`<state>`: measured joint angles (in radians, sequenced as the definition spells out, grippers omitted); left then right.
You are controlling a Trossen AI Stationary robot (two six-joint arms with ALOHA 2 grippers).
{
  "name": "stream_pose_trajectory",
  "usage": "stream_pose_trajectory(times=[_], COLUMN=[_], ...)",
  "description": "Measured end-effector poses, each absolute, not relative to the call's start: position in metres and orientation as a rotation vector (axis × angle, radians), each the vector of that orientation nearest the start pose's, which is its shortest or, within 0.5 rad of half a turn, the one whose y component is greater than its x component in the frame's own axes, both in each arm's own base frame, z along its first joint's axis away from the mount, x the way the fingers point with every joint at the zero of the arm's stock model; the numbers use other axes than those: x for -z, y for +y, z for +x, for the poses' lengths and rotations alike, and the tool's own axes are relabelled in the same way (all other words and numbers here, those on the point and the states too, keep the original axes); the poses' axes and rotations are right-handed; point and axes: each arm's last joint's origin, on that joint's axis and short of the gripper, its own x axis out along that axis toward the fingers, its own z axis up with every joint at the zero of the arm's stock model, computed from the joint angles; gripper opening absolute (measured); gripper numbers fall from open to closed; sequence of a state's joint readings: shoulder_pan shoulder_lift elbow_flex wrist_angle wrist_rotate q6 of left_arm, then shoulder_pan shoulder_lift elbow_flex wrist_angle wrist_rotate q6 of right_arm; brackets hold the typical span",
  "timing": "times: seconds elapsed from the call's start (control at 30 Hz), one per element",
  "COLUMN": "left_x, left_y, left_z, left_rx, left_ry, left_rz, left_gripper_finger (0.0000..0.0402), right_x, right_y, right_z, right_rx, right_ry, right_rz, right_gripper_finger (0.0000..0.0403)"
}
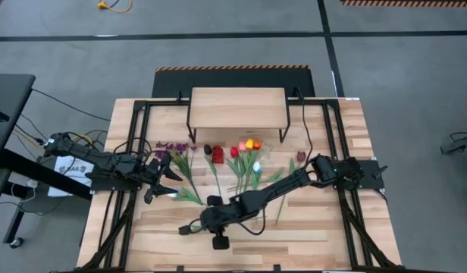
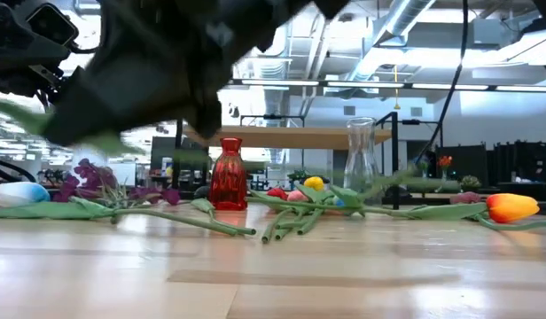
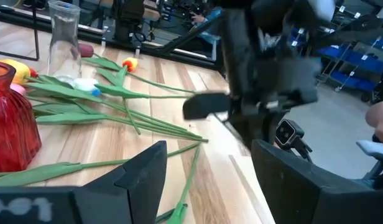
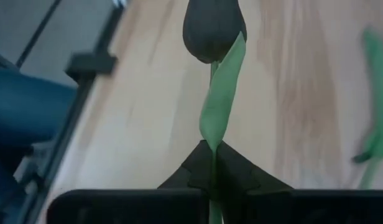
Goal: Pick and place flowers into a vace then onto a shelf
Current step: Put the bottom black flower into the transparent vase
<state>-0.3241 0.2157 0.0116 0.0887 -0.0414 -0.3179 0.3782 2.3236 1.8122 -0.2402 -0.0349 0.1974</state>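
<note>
Several long-stemmed tulips (image 1: 249,163) and a bunch of purple blossoms (image 1: 173,149) lie flat on the plank table in front of the light-wood shelf (image 1: 237,108). A red vase (image 2: 227,174) and a clear glass vase (image 2: 361,156) stand among them. My right gripper (image 1: 200,223) reaches to the table's near middle and is shut on a near-black tulip (image 4: 212,25). My left gripper (image 1: 162,188) hovers open at the left of the flowers, facing the red vase (image 3: 11,127) and the right arm. My right gripper (image 4: 213,155) pinches the near-black tulip's green stem (image 4: 214,148) between its two fingers, just below a long leaf (image 4: 224,93). The stem runs straight out past the fingertips, with the dark head (image 1: 186,228) pointing toward the table's left. In the low view the gripper is above the boards.
Black frame rails (image 1: 135,152) run along both sides of the table. The shelf on its thin black legs stands at the far middle. Bare boards (image 1: 309,235) lie along the near edge. Loose stems (image 3: 148,121) spread across the middle.
</note>
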Motion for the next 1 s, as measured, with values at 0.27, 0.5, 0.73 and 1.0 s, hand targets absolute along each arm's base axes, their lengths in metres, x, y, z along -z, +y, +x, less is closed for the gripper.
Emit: stream_pose_trajectory(times=[0.27,0.5,0.73,1.0], left_x=[-0.158,-0.162,-0.162,-0.161], left_y=[-0.034,-0.034,-0.034,-0.034], left_z=[0.105,0.105,0.105,0.105], left_rx=[0.262,0.274,0.274,0.274], left_ry=[0.155,0.123,0.125,0.126], left_rz=[-0.306,-0.319,-0.321,-0.321], left_gripper_finger=[0.0224,0.0224,0.0224,0.0224], right_x=[-0.238,-0.295,-0.317,-0.324], right_y=[0.206,0.223,0.237,0.215], right_z=[0.461,0.434,0.414,0.373], right_rx=[-0.353,-0.25,-0.089,-0.016], right_ry=[0.533,0.337,0.227,-0.089], right_rz=[-0.055,-0.229,-0.263,-0.106], right_gripper_finger=[0.0003,0.0002,0.0001,0.0001])
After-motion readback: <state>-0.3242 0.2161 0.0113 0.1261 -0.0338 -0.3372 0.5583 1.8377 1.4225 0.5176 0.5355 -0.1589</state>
